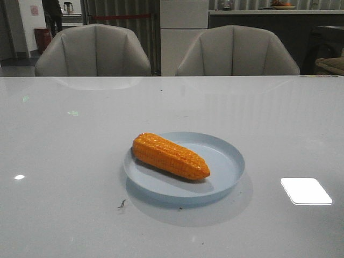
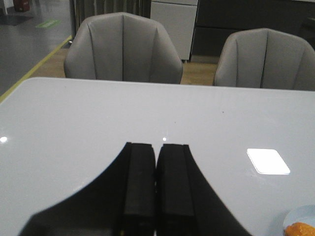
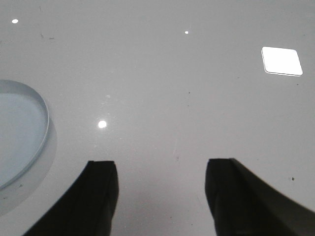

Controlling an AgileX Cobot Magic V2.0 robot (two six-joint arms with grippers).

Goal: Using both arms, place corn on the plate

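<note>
The orange corn [image 1: 169, 156] lies on its side on the pale blue plate [image 1: 228, 161] in the middle of the white table, its tapered end toward the front right. Neither arm shows in the front view. In the left wrist view my left gripper [image 2: 157, 147] is shut and empty above bare table, with a bit of the corn [image 2: 300, 230] and the plate rim [image 2: 295, 216] off to its side. In the right wrist view my right gripper [image 3: 162, 167] is open and empty over bare table, with the plate's edge [image 3: 42, 105] beside it.
Two grey chairs [image 1: 94, 51] [image 1: 236, 54] stand behind the table's far edge. Bright ceiling-light reflections [image 1: 306, 191] lie on the glossy tabletop. A small dark speck [image 1: 122, 203] lies on the table in front of the plate.
</note>
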